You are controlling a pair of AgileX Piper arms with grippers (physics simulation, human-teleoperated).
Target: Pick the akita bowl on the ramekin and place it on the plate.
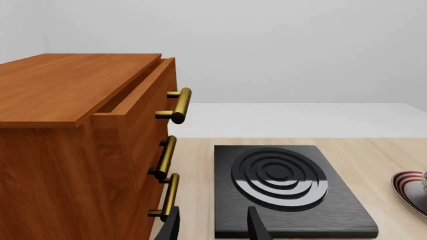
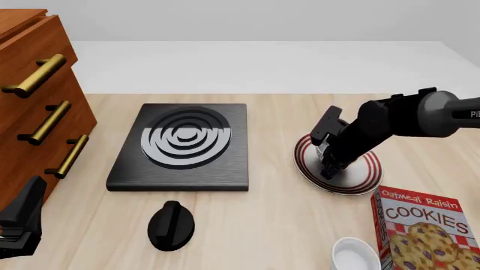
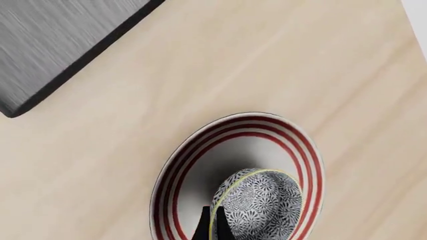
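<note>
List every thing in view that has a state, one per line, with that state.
akita bowl: over the plate, rim pinched by the right tool.
plate: flat on the table, bowl above its middle.
ramekin: upright, empty, beside the cookie box.
top drawer: slightly open.
stove knob: lying on the table.
right tool: shut on the bowl rim.
left tool: open, empty.

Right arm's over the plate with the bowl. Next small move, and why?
Probably open the right hand and let go. In the right wrist view the akita bowl sits within the plate's red rings, fingers pinching its rim; whether it rests on the plate is unclear, so lower slightly first.
</note>
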